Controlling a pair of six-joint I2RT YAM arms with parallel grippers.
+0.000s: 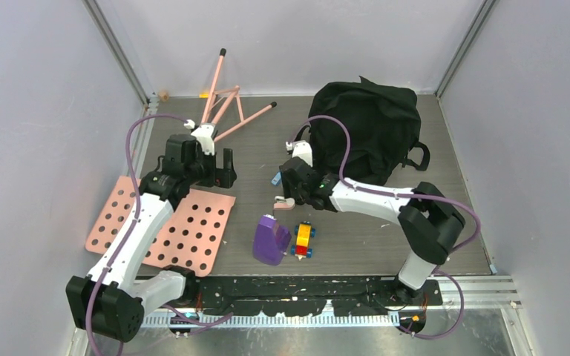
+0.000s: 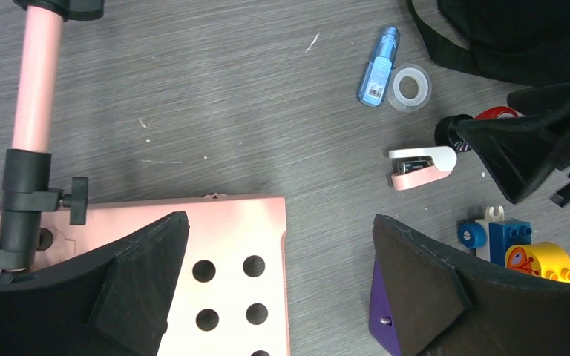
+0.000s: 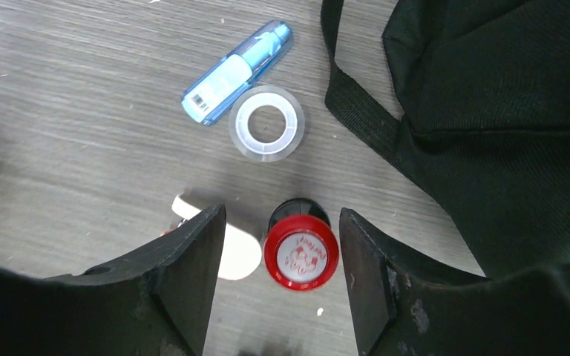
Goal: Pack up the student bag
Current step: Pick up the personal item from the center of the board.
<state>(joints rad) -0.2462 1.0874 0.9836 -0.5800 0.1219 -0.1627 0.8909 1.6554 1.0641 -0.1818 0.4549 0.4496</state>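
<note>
The student bag (image 1: pixel 367 137), a big floppy black backpack, lies at the back right of the table; its fabric and a strap fill the right side of the right wrist view (image 3: pixel 505 111). My right gripper (image 3: pixel 282 215) hangs open just left of the bag. Between its jaws stands a small black item with a red cap (image 3: pixel 300 256), with a gap on each side. In the top view the right gripper (image 1: pixel 285 197) is near the table's middle. My left gripper (image 2: pixel 279 220) is wide open and holds nothing, above the pink plate's corner; from above the left gripper (image 1: pixel 221 176) sits left of centre.
A blue tube (image 3: pixel 237 70), a clear tape ring (image 3: pixel 267 132) and a pink-white stapler (image 2: pixel 419 167) lie by the right gripper. A purple container (image 1: pixel 271 239) and toy blocks (image 1: pixel 303 239) sit near the front. A pink perforated plate (image 1: pixel 185 226) and a pink stand (image 1: pixel 226 104) are on the left.
</note>
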